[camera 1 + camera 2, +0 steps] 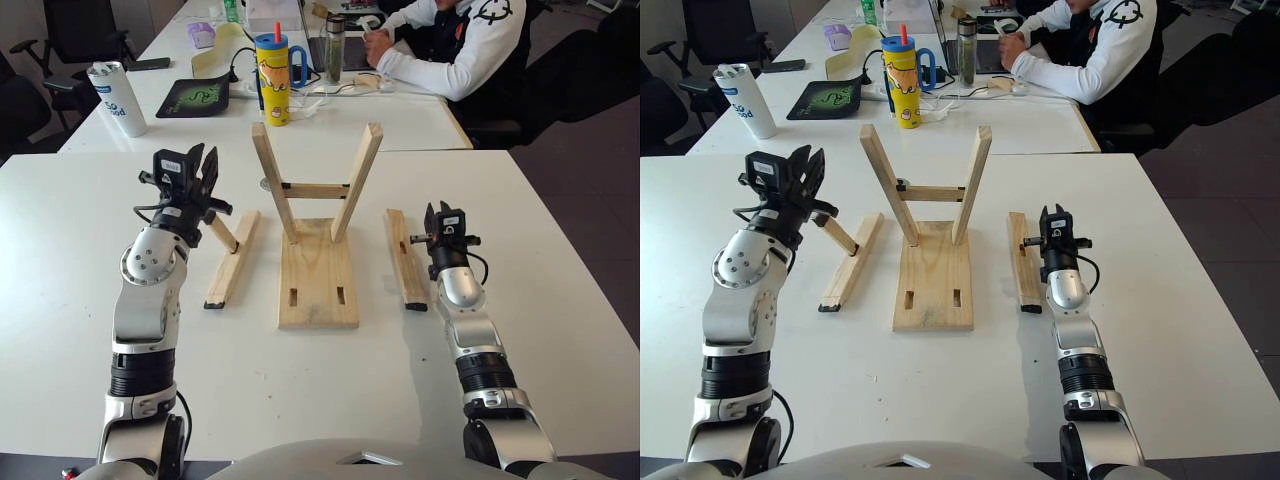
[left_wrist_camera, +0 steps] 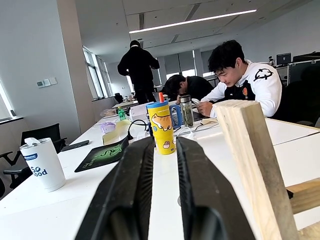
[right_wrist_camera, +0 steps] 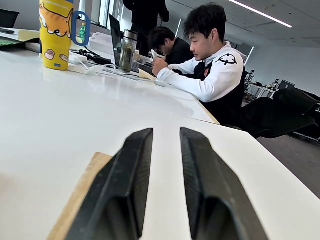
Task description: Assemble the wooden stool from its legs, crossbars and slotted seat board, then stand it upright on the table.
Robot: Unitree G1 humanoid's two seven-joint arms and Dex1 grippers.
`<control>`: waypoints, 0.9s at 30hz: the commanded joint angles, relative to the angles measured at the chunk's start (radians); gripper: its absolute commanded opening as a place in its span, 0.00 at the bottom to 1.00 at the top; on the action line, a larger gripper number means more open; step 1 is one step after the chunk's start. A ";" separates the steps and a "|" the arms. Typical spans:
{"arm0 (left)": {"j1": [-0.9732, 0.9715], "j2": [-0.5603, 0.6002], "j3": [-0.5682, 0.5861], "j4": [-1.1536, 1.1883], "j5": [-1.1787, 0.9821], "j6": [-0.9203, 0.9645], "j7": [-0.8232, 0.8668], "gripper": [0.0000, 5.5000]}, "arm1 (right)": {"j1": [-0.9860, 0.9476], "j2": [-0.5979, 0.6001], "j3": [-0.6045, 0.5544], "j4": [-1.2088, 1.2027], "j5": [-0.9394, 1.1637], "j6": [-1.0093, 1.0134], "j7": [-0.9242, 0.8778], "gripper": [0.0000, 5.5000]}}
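Though one leg frame (image 1: 315, 188) stands in the seat board (image 1: 318, 290) at centre, loose legs (image 1: 232, 258) wait beside the left pincer (image 1: 203, 160) and right pincer (image 1: 438, 210), both narrowly parted and empty.

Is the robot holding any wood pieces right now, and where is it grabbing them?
No, nothing is held. The left gripper and the right gripper both have empty gaps between their fingers.

Your seat board (image 1: 318, 285) is pale bare wood, table (image 1: 60, 300) white; past your black left gripper (image 1: 200, 155), the tumbler (image 2: 162, 125) is yellow, cat-patterned.
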 commanded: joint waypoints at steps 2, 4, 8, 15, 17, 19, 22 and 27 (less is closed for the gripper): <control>-0.019 -0.009 -0.006 0.030 0.000 -0.001 0.004 0.00 | -0.019 0.005 0.001 0.008 0.001 -0.006 -0.003 0.18; -0.022 -0.014 -0.006 0.051 0.004 -0.006 0.010 0.00 | -0.020 0.004 0.002 0.010 0.000 -0.006 -0.002 0.18; -0.054 -0.039 0.001 0.074 0.001 0.007 0.041 0.00 | -0.023 0.004 0.004 0.009 -0.001 -0.006 -0.002 0.18; -0.134 -0.087 0.039 0.002 -0.082 0.075 0.086 0.00 | -0.036 0.002 0.005 0.017 -0.002 -0.010 0.000 0.18; -0.157 -0.097 0.064 -0.011 -0.113 0.108 0.107 0.00 | -0.039 0.001 0.005 0.022 -0.002 -0.011 0.000 0.18; -0.178 -0.098 0.082 -0.011 -0.130 0.124 0.121 0.00 | -0.038 0.001 0.005 0.022 -0.002 -0.012 0.001 0.18; -0.210 -0.099 0.103 -0.023 -0.165 0.150 0.132 0.00 | -0.035 0.000 0.006 0.020 -0.004 -0.012 0.000 0.18; -0.274 -0.097 0.132 -0.052 -0.225 0.201 0.160 0.00 | -0.032 0.000 0.008 0.018 -0.007 -0.014 0.000 0.18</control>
